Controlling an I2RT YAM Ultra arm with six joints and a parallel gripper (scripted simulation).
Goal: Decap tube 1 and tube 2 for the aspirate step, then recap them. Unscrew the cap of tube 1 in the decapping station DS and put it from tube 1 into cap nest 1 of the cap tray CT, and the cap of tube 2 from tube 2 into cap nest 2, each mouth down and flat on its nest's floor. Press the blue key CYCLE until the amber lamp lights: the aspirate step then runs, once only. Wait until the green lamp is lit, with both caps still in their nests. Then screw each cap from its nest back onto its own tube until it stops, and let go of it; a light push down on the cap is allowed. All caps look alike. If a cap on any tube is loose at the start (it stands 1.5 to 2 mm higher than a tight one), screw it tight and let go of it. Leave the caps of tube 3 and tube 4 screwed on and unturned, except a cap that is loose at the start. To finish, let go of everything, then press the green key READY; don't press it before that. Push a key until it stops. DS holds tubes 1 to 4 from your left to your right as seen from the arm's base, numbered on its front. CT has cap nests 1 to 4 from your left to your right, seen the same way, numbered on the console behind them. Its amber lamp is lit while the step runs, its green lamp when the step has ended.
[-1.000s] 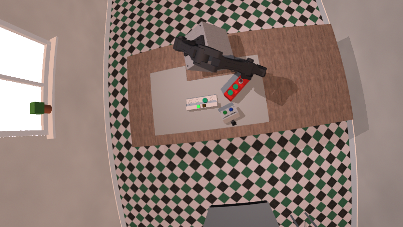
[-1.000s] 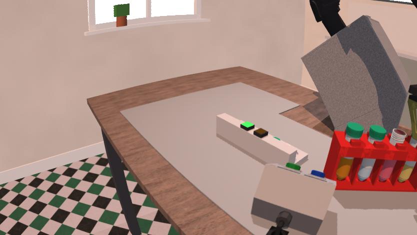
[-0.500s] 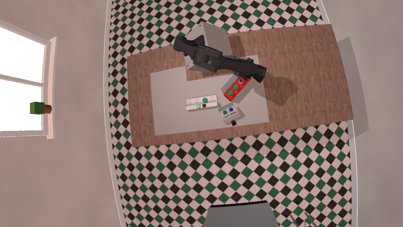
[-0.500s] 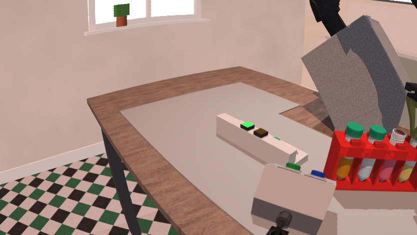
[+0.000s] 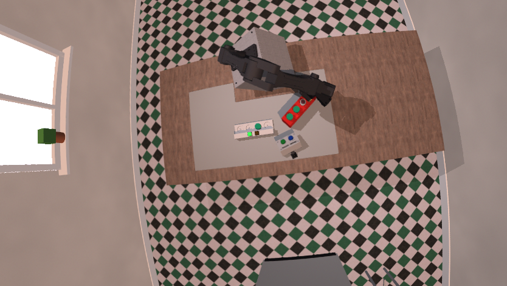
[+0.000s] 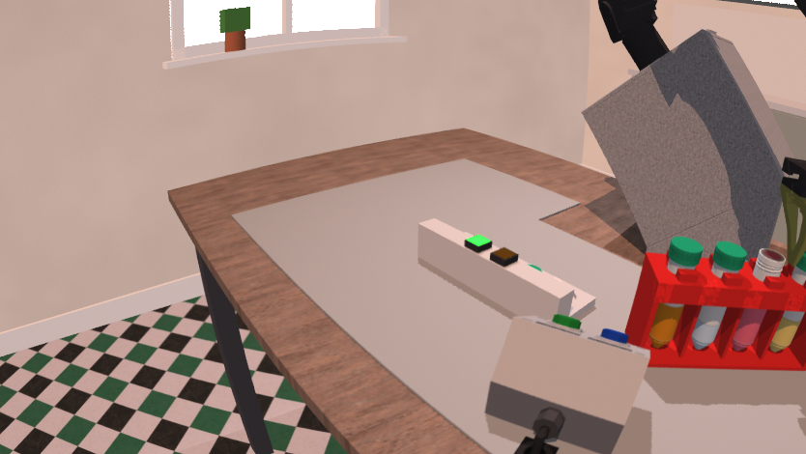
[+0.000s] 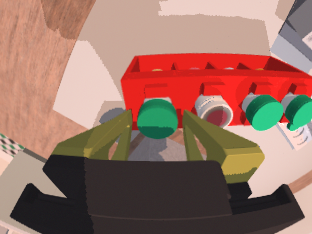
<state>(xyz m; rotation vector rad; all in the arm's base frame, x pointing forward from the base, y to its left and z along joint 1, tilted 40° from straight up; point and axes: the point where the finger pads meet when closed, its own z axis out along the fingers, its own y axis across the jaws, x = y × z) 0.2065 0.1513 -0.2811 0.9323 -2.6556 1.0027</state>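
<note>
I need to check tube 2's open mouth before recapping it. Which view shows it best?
The wrist view: the uncapped tube shows its threaded rim and pink inside close up. The exterior view shows its mouth smaller, more side-on. In the top view it is a tiny grey ring.

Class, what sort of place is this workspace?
Probably a small lab bench in an ordinary room: a red tube rack with capped sample tubes, a lamp console, and a key box.
</note>
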